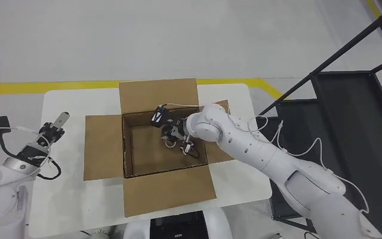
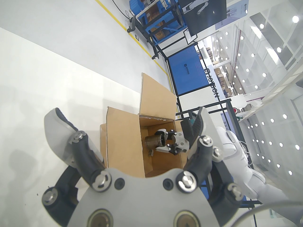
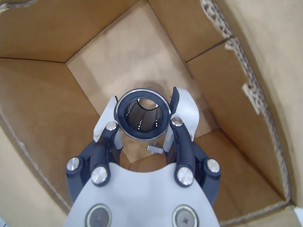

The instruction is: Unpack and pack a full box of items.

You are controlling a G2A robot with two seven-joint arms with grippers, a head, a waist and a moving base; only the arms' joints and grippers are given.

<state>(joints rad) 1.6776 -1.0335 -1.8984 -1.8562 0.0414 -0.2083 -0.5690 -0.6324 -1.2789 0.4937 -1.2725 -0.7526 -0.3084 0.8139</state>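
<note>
The right gripper's (image 3: 144, 102) white, dark-padded fingers (image 3: 187, 109) are clamped on either side of a short steel cylinder with a black ring at its end and a hollow bore (image 3: 143, 119). Rows of small bright balls run lengthwise down the inside of the bore. The cylinder's long axis lies in line with the fingers. Its ringed end faces the wrist and its far end points down toward the floor of the brown corrugated cardboard box (image 3: 47, 24). Whether that far end touches the floor cannot be told.

In the left wrist view the cylinder (image 2: 152, 141) looks dull brown-grey and juts out beyond the right gripper (image 2: 163, 140), low inside the box (image 2: 123, 138). Just beside it on the box floor lies a small grey metal piece (image 3: 155, 148), also seen from the left wrist (image 2: 151, 153).

From above, the right gripper (image 1: 173, 136) is inside the box (image 1: 123, 143), near its middle. The box's flaps are opened outward, their cut edges showing the fluted core, and one edge is torn ragged. The box stands on a smooth white desk with rounded corners (image 1: 65, 101).

The left gripper (image 1: 55, 126) is over the desk's left edge, well apart from the box. Its fingers (image 2: 61, 128) are spread wide with nothing between them, above the bare desk (image 2: 35, 72).
</note>
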